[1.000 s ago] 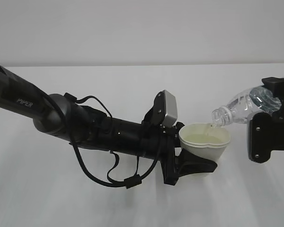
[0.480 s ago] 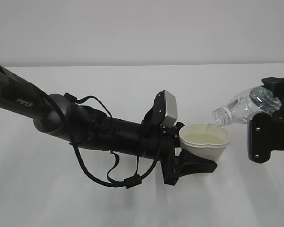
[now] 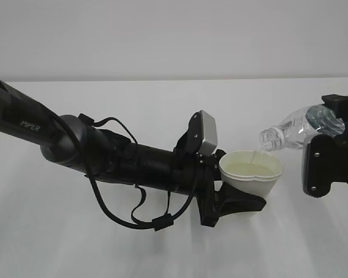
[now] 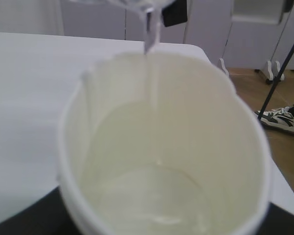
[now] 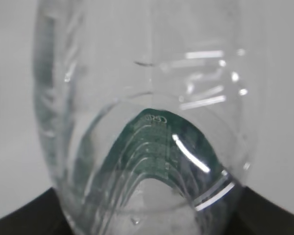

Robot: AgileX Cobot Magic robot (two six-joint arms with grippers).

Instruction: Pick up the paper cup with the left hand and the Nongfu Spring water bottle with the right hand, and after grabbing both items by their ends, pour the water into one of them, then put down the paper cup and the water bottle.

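Pour stage, both items held off the table (image 3: pixel 162 92).

Left hand (image 3: pixel 235 200) pinches the paper cup (image 3: pixel 252 174) low on its body, jaws closed round it from the left; the cup stands upright, mouth up, above the right half of the table and clear of its surface.

Right hand (image 3: pixel 325 165) grips the water bottle (image 3: pixel 296 128) at its base end, jaws closed on it. The bottle's long axis runs right to left, neck tipped slightly down. Its open mouth sits just above the right part of the cup, inside the rim line, apart from it, not touching.

Key relation: bottle mouth just inside the rim's edge rather than over the cup's centre. Judgement: any further tilt must keep the mouth inside the rim line, or the water (image 4: pixel 152 58) may run down the cup's outside.

Left wrist view shows what the exterior view hardly resolves: a thin stream falling inside the far wall, and a deep clear pool in the cup. Right wrist view shows only the bottle's base and green label (image 5: pixel 161 142); cup not visible there.
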